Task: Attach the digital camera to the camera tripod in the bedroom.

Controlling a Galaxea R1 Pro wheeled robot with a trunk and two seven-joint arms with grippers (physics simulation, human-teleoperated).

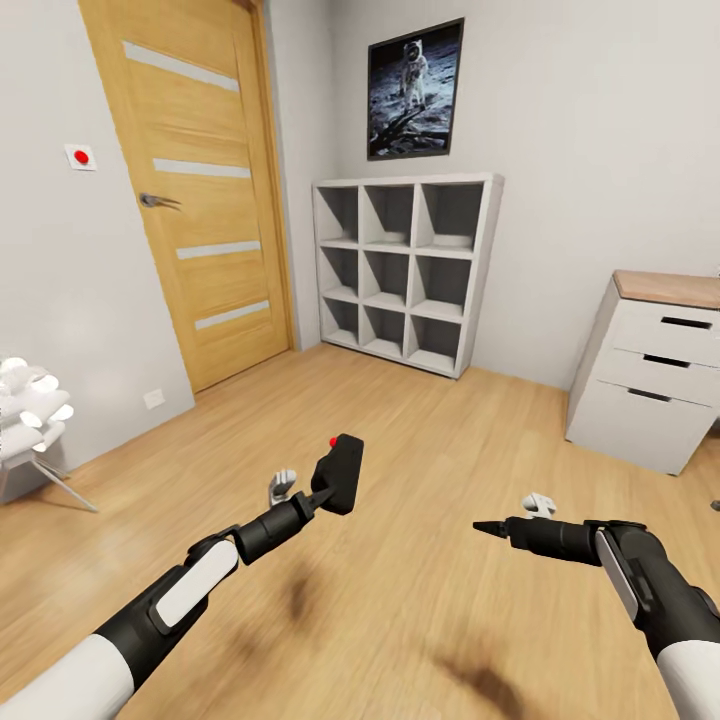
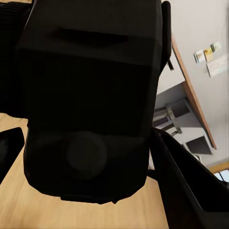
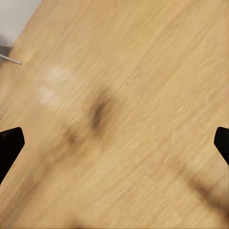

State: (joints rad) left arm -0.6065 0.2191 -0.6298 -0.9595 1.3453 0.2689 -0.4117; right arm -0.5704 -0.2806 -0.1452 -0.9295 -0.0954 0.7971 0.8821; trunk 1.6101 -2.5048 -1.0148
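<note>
The left gripper (image 1: 322,494) is closed on the camera (image 1: 338,472), held above the floor (image 1: 420,440) with its red button (image 1: 333,441) up and its long axis tilted; the right gripper (image 1: 482,526) carries nothing, and its wrist view shows the fingertips (image 3: 9,143) wide apart; so the left arm must carry the camera to a tripod somewhere beyond the shelves (image 1: 405,270) and door (image 1: 190,190).

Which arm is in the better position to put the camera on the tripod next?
Left. The left gripper already holds the camera, lifted above the floor. The right gripper holds nothing. No tripod is in view yet.
</note>
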